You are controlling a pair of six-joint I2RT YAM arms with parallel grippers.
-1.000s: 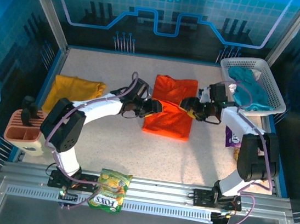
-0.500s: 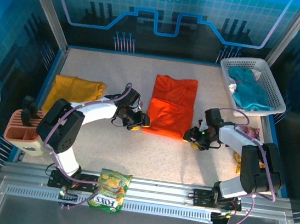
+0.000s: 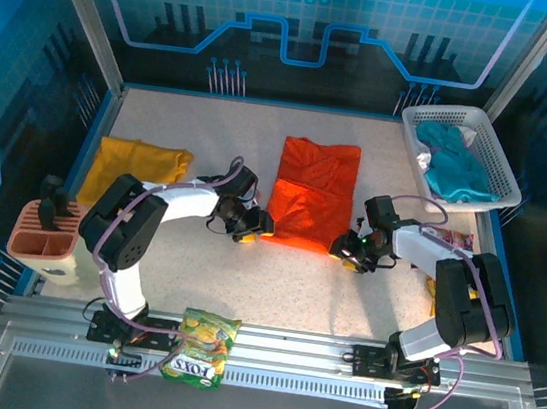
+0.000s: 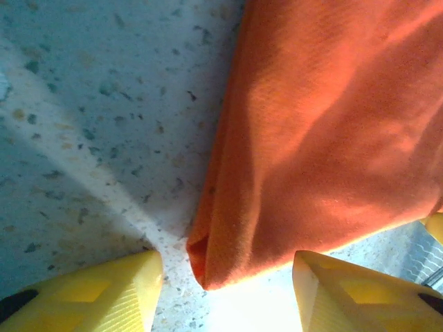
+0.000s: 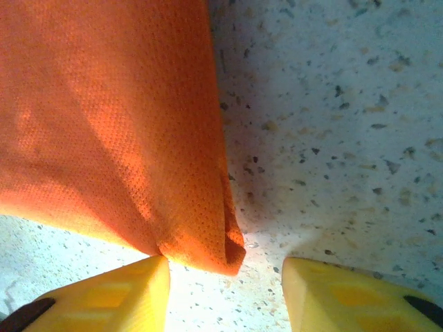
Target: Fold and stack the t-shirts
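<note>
My left claw sits low on the table at the near left corner of the orange t-shirt, and my right claw sits at its near right corner. Both are about half open and grip nothing.

In the left wrist view the shirt's folded corner pokes into the gap between my yellow fingers — nearer the one on the left of that view, and touching neither. In the right wrist view the other corner lies between the right claw's fingers. It is just beside the one on the left, perhaps brushing it, and apart from the other.

The orange t-shirt lies flat mid-table, folded into a long rectangle with a crease across its middle. The mustard-yellow t-shirt lies folded near the table's left edge, well apart from the orange one. A white basket holding teal cloth stands at the far right corner.
</note>
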